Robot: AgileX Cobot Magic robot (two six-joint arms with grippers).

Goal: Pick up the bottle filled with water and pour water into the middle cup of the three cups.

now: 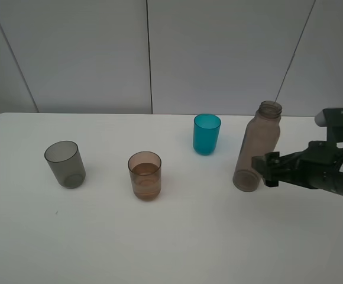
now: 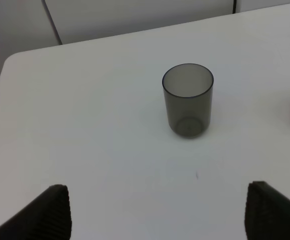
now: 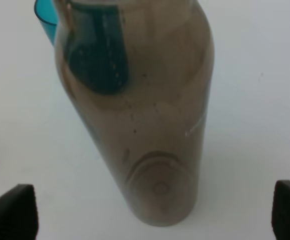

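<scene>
While its two fingers stand apart, the right gripper [image 1: 265,170] sits just beside the base of the one bottle [image 1: 257,147], at its 3 o'clock, clamping nothing. The left gripper [image 2: 157,212] also has both fingers spread wide over the table [image 1: 177,236]. Three cups stand on it: a grey cup [image 1: 64,164] at 9 o'clock, the peach middle cup [image 1: 145,175], holding liquid, and a teal cup [image 1: 206,134] at 1 o'clock from it.

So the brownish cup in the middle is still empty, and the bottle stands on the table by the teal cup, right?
Not quite. The middle cup already holds some liquid, as the exterior high view shows. The rest is right: the bottle stands on the table, near the teal cup.
</scene>
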